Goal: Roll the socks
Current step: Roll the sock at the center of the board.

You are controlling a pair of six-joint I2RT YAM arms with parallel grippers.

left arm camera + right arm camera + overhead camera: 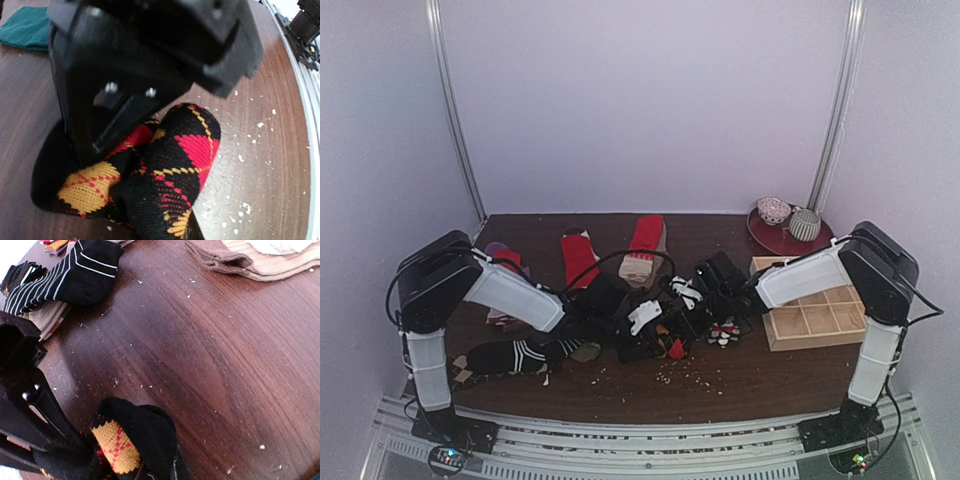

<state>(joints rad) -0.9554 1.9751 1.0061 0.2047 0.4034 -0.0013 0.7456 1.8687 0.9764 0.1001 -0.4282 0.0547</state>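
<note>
The black fabric sock with orange-red argyle diamonds [170,175] sat mid-way across the dark wooden table [740,385], toward the front. The black-and-white striped fabric sock [515,355] lay to its left. Two red-and-beige fabric socks [578,258] lay behind, side by side. The pale wooden compartment tray [770,335] stood on the right, and the round red plate [775,242] behind it carried two small patterned objects.

Nearward of the left end effector [642,318] and right end effector [682,293], the dark wooden tabletop [740,385] is bare. Obstacles:
- **Rightward:** light wooden compartment tray [815,315].
- **Beyond:** red-and-beige fabric socks [645,245].
- **Leftward:** black-and-white striped sock [515,355].
</note>
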